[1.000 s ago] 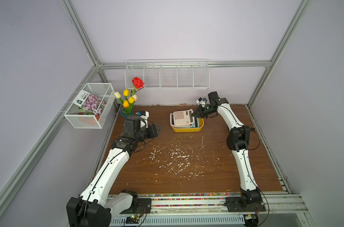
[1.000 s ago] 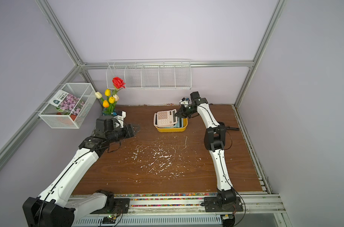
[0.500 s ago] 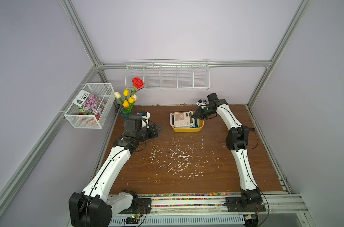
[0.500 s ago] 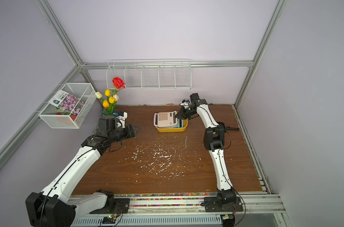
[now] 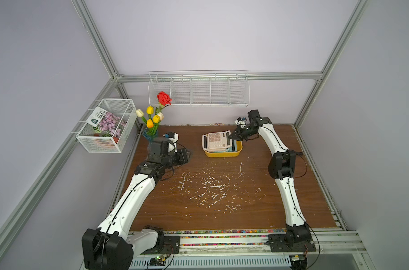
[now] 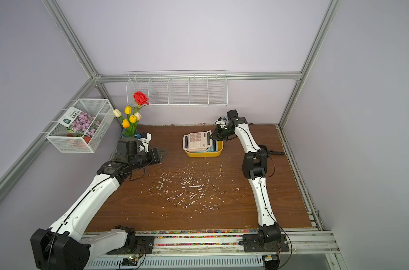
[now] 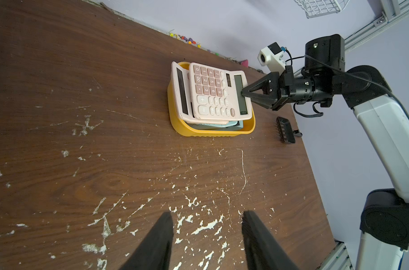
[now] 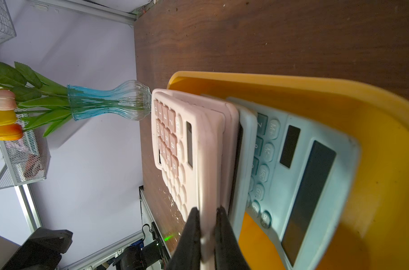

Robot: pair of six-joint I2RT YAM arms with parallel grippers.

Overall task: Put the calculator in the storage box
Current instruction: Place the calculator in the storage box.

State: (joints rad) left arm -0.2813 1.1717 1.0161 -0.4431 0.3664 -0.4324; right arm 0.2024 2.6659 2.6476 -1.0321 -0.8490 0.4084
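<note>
- Nothing is visibly shifted: pink calculator (image 7: 213, 93) is kept pinched by right gripper (image 7: 243, 91) over storage box (image 7: 210, 134).
- Left gripper (image 7: 207, 215) is held parted, empty.
- Level lowering is advised before release.

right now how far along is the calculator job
Done: a blue calculator and a lower pink calculator lie in the storage box. In hand: the right end effector is shut on the top pink calculator, tilted over that stack. Remaining: lower and release it. Left end effector: open, empty.
</note>
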